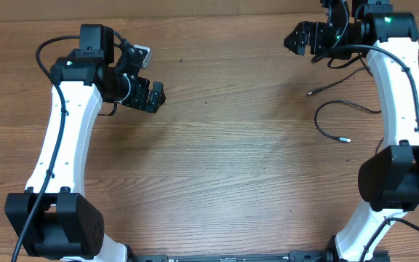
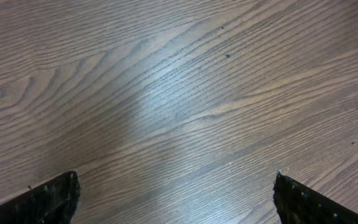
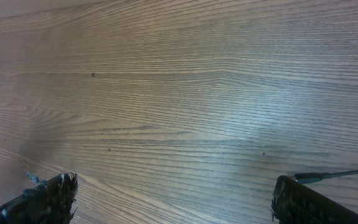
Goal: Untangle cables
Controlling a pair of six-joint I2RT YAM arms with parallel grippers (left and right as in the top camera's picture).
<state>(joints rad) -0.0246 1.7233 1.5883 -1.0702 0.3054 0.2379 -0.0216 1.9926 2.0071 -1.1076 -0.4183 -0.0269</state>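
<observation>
1. The cables (image 1: 338, 137) lie loose on the right side of the wooden table (image 1: 224, 167), beside the right arm's white link. They are thin black cords spread out in open curves.
2. One cord ends in a small plug (image 1: 310, 93) pointing toward the table's middle. A second cord bends in a loop below it and ends in another plug (image 1: 345, 140).
3. The right gripper (image 1: 294, 38) hangs near the table's far edge, up and to the left of the cords and apart from them.
4. In the right wrist view its fingers (image 3: 50, 198) stand wide apart with only bare wood between them. A plug tip (image 3: 309, 178) lies just above the right-hand finger, and its cord runs off the frame's right edge.
5. The left gripper (image 1: 155, 96) is on the left half of the table, well apart from the cables.
6. Its fingers (image 2: 51, 199) are likewise spread wide over bare wood grain, holding nothing.
</observation>
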